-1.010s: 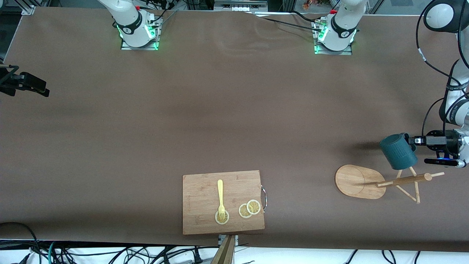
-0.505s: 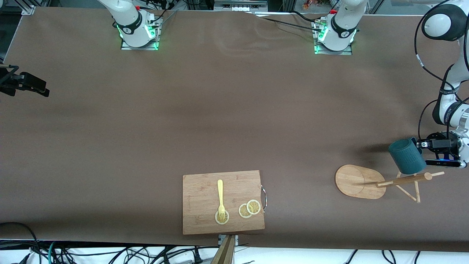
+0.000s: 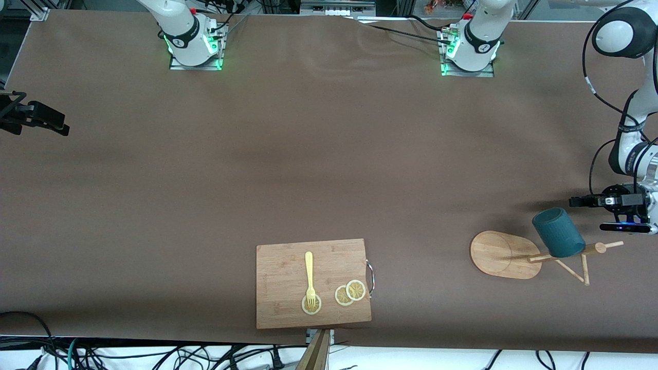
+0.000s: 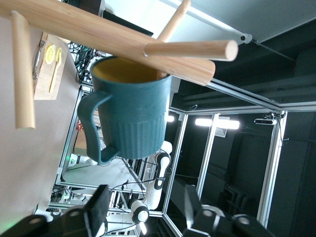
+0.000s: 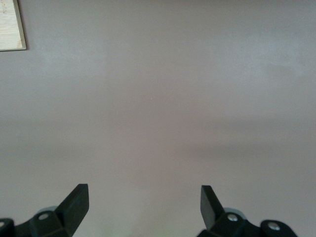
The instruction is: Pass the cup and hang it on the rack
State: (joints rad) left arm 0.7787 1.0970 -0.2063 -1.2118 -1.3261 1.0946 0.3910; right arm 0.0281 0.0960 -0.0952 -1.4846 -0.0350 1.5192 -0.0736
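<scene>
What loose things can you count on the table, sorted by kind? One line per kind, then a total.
Cup: 1
Rack: 1
Cutting board: 1
Fork: 1
Lemon slices: 3
Total: 7
</scene>
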